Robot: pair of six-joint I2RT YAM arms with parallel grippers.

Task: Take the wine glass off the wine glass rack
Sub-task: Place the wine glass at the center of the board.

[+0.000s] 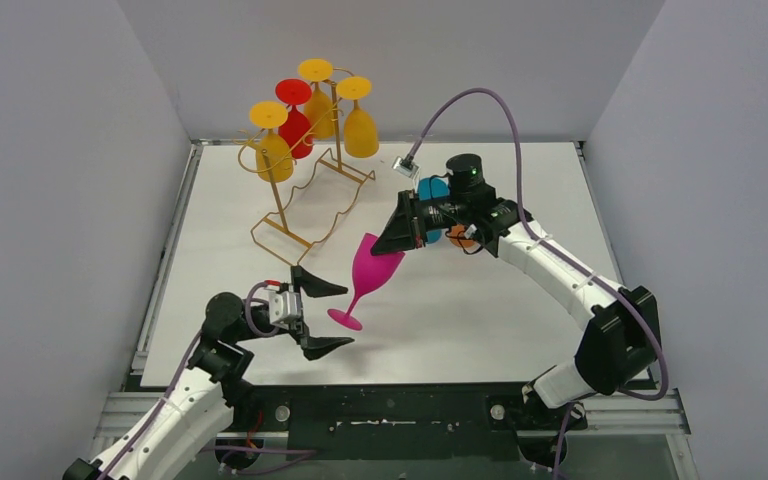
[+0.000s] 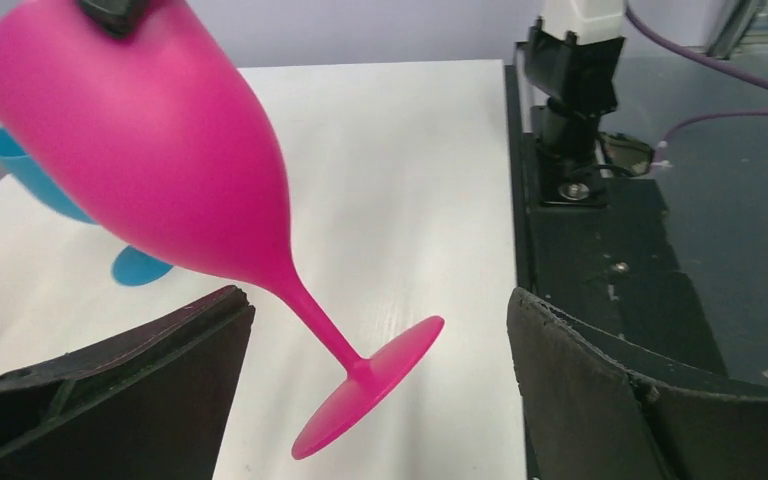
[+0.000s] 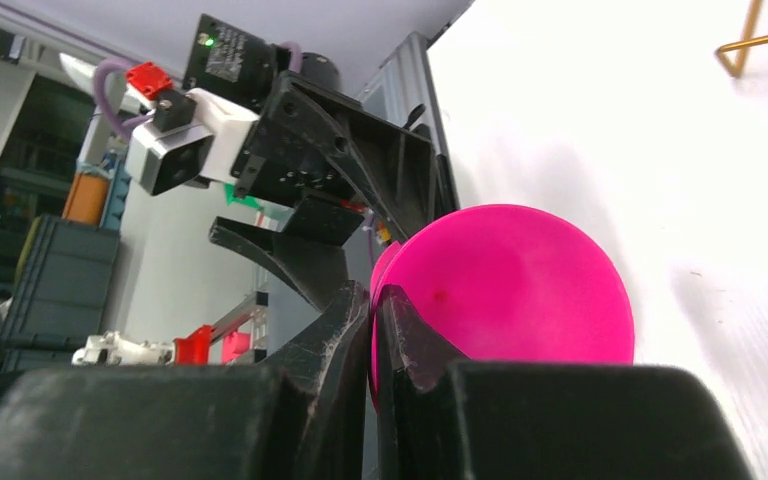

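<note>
Magenta wine glass (image 1: pixel 372 268) hangs tilted over the white counter (image 1: pixel 480 320), off the gold wine glass rack (image 1: pixel 282 205); the right end effector (image 1: pixel 377 249) pinches its rim, and the left end effector (image 1: pixel 347 316) gapes wide by its foot. Left wrist: both fingers (image 2: pixel 140 370) stand clear of the stem. Right wrist: the pads (image 3: pixel 345 330) clamp the rim.
</note>
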